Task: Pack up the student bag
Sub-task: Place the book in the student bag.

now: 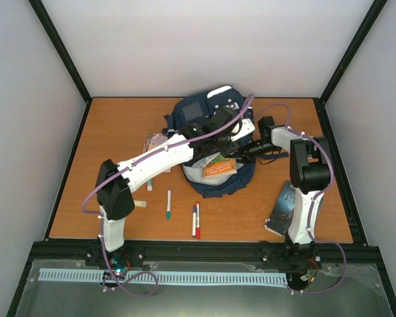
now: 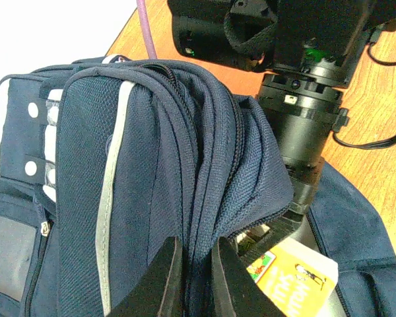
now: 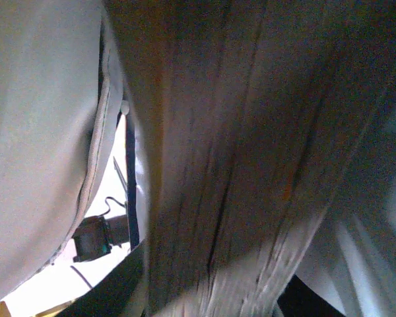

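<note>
Left fingers [image 2: 158,284] pinch the student bag [image 2: 145,185], lying near-to-far, mouth nearward.

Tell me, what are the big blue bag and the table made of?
The student bag looks like woven cloth, probably nylon or polyester: a fine matte weave shows, with a mesh-textured panel, stitched seams and zippers. The table looks like wood, orange-brown and smooth with faint grain lines; it may be a laminate rather than solid wood.
</note>
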Controlling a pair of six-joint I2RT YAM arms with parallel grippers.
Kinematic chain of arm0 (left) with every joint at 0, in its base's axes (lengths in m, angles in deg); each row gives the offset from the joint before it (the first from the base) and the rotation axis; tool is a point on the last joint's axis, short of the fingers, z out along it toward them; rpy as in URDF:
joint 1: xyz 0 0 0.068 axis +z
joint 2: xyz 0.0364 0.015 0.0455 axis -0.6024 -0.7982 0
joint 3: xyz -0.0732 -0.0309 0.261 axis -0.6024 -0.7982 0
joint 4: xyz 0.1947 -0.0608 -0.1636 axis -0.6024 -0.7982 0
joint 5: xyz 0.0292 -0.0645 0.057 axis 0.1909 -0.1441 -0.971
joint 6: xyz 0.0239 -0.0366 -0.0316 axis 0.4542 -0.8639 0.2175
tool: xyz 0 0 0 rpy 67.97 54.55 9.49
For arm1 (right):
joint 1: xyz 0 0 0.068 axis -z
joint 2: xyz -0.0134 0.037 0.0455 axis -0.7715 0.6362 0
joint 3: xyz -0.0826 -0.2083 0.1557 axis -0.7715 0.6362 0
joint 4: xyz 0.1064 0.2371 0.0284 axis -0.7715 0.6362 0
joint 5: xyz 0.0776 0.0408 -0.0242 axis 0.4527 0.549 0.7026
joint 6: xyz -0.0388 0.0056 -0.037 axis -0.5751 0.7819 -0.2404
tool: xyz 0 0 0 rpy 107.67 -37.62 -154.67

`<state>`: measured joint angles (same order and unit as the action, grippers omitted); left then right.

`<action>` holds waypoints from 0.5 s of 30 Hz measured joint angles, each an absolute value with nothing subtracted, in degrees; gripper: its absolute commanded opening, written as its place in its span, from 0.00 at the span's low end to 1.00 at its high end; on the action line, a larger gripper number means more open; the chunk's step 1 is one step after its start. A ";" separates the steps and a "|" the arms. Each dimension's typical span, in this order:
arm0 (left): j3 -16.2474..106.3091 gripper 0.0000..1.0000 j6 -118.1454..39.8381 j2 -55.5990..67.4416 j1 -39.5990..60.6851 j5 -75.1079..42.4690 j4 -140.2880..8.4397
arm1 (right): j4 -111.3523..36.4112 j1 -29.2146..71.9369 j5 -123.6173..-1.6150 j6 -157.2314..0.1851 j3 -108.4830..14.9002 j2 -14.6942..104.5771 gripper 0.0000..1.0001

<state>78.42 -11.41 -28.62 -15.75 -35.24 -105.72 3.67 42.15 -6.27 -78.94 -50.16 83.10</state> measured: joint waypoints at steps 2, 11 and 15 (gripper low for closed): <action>78.16 0.01 -11.43 -28.38 -15.77 -35.19 -105.57 | 3.43 42.15 -6.84 -80.41 -48.91 81.68 0.47; 74.40 0.01 -11.89 -23.82 -16.08 -34.30 -104.80 | 5.18 42.56 -15.95 -88.50 -39.45 65.20 0.57; 72.63 0.01 -13.03 -21.48 -16.17 -34.23 -104.52 | 5.51 42.59 -19.41 -92.04 -34.25 58.56 0.53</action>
